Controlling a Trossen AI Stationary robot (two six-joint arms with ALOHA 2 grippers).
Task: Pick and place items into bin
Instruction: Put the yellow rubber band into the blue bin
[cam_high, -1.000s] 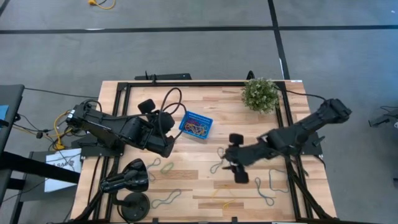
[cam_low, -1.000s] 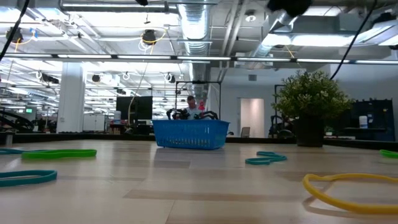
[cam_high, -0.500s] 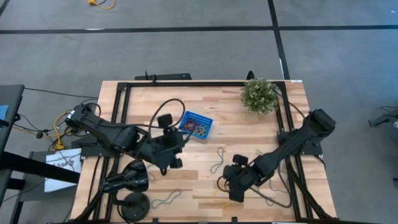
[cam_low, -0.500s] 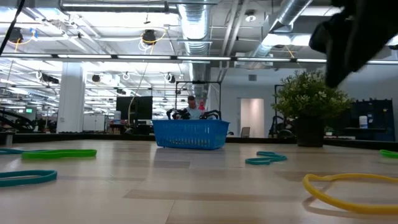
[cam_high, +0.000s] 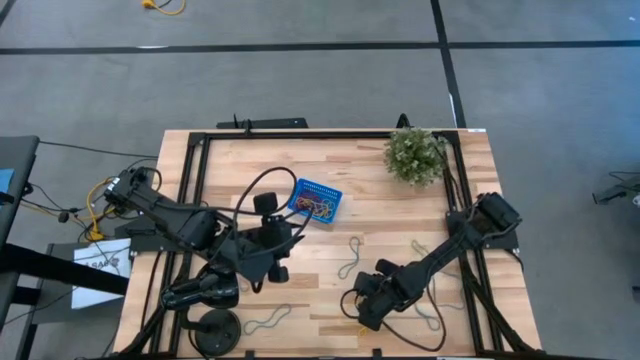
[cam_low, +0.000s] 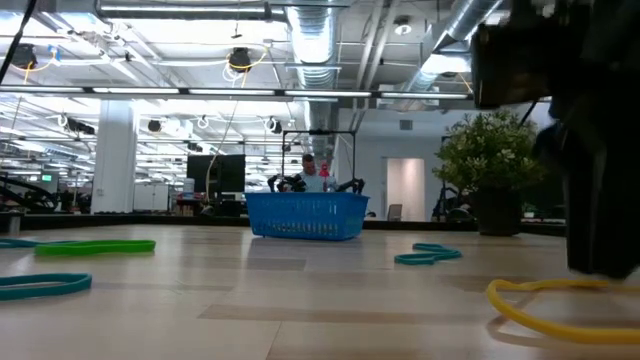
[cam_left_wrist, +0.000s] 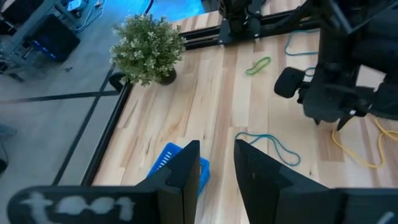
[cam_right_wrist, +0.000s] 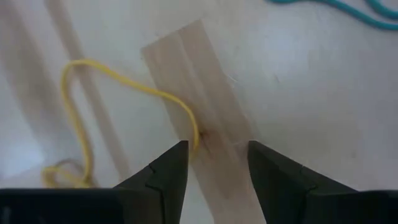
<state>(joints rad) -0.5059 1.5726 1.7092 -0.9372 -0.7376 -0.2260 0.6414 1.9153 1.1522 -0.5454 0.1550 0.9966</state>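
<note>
Yellow loop (cam_right_wrist: 81, 112) lies on the counter (cam_high: 330, 160) near its front edge, right of centre; the right pincer (cam_right_wrist: 214, 165) hangs just over it, jaws apart, gripping nothing. The blue bin (cam_high: 316, 201) sits farther back, loops inside. The left pincer (cam_left_wrist: 214, 168) hovers near-left of it, jaws parted, empty.

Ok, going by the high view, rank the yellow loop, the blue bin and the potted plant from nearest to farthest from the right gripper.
1. The yellow loop, on the table right beside the right gripper, near the front edge.
2. The blue bin, mid-table, toward the left arm's side.
3. The potted plant, at the far back edge, on the right.
</note>
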